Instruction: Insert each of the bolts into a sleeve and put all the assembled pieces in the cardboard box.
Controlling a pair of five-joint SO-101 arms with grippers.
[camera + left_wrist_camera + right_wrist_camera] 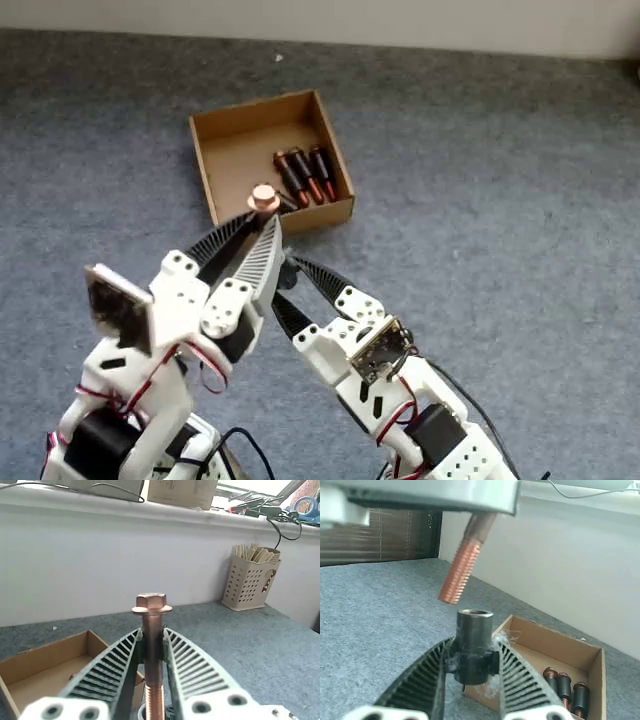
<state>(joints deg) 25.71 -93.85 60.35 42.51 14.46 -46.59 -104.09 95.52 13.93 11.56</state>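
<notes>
Box (240, 150) open from above, left half bare; four pieces (305, 176) crowd right near corner; bolt (264, 198) in left gripper (153, 636) hangs over near wall, blocking entry there; right gripper (473, 649) with sleeve (474, 629) close below bolt tip, narrow gap between; both arms crowd near side; carpet (500, 180) open either side of box.

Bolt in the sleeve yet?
Out. The bolt tip hangs above and apart from the sleeve; its bore is empty.
</notes>
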